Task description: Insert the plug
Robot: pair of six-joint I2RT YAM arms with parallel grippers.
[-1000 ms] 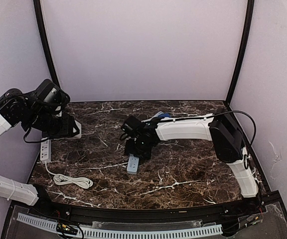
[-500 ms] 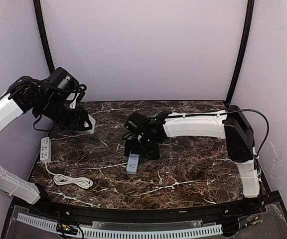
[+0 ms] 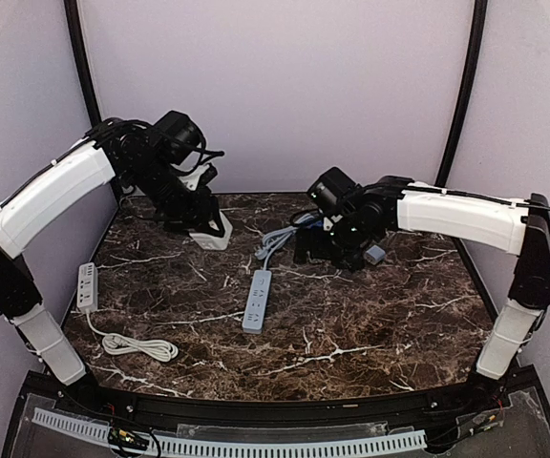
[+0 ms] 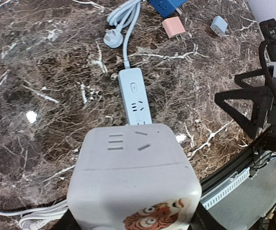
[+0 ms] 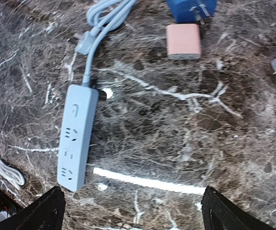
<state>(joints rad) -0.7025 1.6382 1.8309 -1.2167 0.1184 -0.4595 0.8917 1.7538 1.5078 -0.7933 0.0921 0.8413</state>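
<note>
**A:** Clamped on a white cube (image 4: 133, 177) with the left gripper (image 3: 203, 227), up over the back-left of the table (image 3: 370, 324). Nothing in the right gripper (image 5: 131, 211), spread wide, hovering near the back.

**B:** Looks like the carry stage then. Spotted the blue strip (image 3: 258, 300) flat mid-table, sockets up, well apart from the cube. Next up, guessing: hover over a free socket, line up the prongs, push straight down.

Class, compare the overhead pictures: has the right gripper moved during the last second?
Yes. The right gripper left the blue power strip, moving right and toward the back wall.
</note>
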